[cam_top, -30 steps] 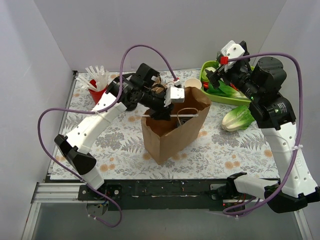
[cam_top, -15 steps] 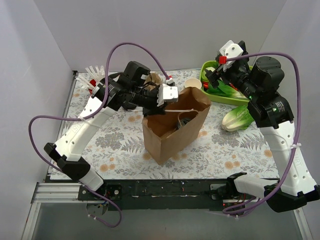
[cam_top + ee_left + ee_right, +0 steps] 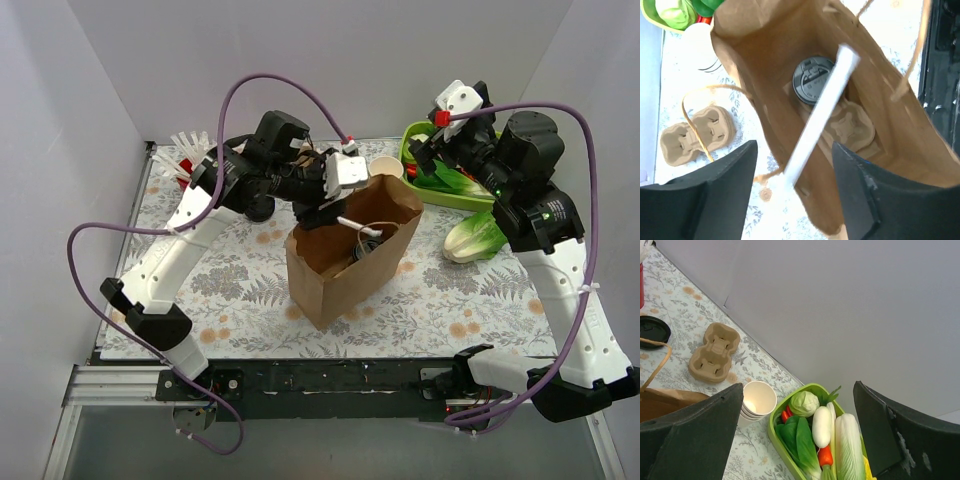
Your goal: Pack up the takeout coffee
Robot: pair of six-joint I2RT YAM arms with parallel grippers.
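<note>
The takeout coffee (image 3: 813,80) shows only its round black plastic lid, which has a raised rim and embossed marks too small to read; the cup beneath it is hidden. It sits in one well of a tan moulded-pulp carrier (image 3: 849,127) at the bottom of the open brown paper bag (image 3: 345,275), and the well beside it is empty. The bag stands upright in the middle of the floral-patterned bench (image 3: 230,285), and its visible faces are plain brown. A white straw (image 3: 822,107) slants across the bag's opening, crossing the lid's edge in the left wrist view. One end of it lies in the gap between the fingers of the left gripper (image 3: 794,150). That gripper hangs over the bag's far left rim with its jaws partly apart, neither finger touching the straw, so it holds nothing. The right gripper (image 3: 797,390) is raised at the far right above a green tray (image 3: 771,427) of vegetables, jaws spread wide and empty. A second carrier (image 3: 714,352) lies on the bench beyond the bag, near a stack of white paper cups (image 3: 757,400).
</note>
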